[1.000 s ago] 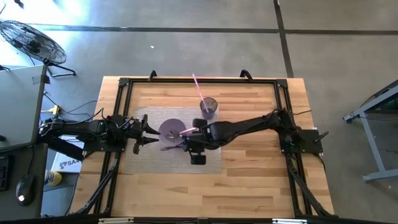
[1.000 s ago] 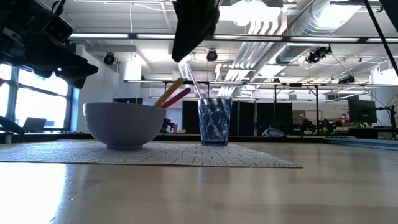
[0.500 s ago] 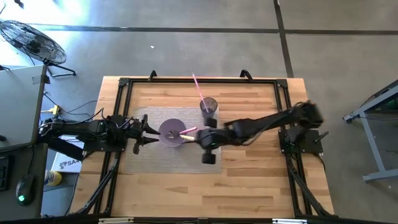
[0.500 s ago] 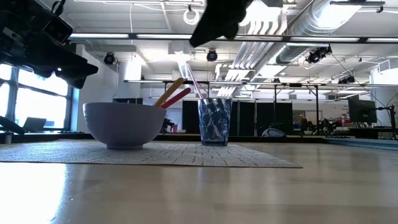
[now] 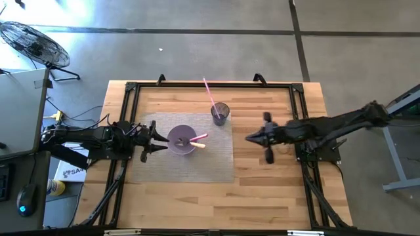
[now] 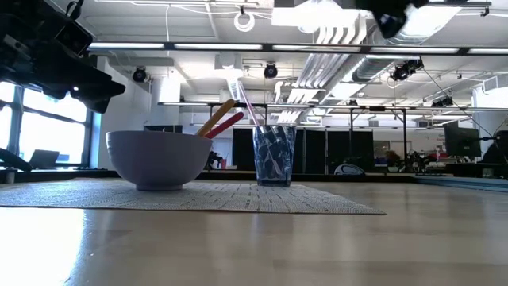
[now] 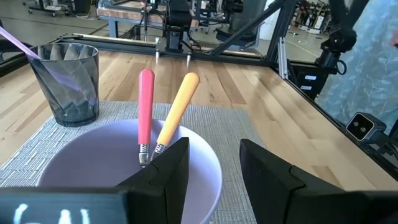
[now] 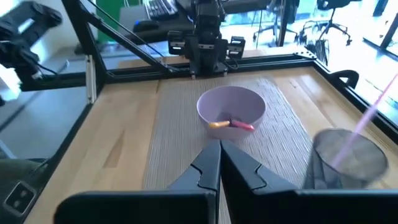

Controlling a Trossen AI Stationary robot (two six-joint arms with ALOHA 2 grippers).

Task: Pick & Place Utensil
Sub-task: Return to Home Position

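A lilac bowl (image 5: 180, 140) stands on a grey woven mat (image 5: 197, 167). Two utensils, one with a pink handle (image 7: 145, 106) and one with an orange handle (image 7: 178, 107), have their lower ends inside the bowl and lean on its rim (image 8: 231, 124). My left gripper (image 7: 214, 168) is open and sits level at the bowl's left side, touching nothing (image 5: 155, 139). My right gripper (image 8: 219, 163) is shut and empty, well to the right of the mat (image 5: 252, 137), facing the bowl.
A dark clear cup (image 5: 220, 113) with a long pink straw-like utensil (image 5: 209, 88) stands at the mat's far right corner (image 6: 274, 155). Bare wood lies to the right of the mat and along the near side. A black frame (image 5: 131, 92) borders the table.
My right gripper has drawn back from beside the bowl toward the table's right edge, and in the low view it has risen out of the space above the bowl. The bowl, both utensils and the cup have stayed where they were.
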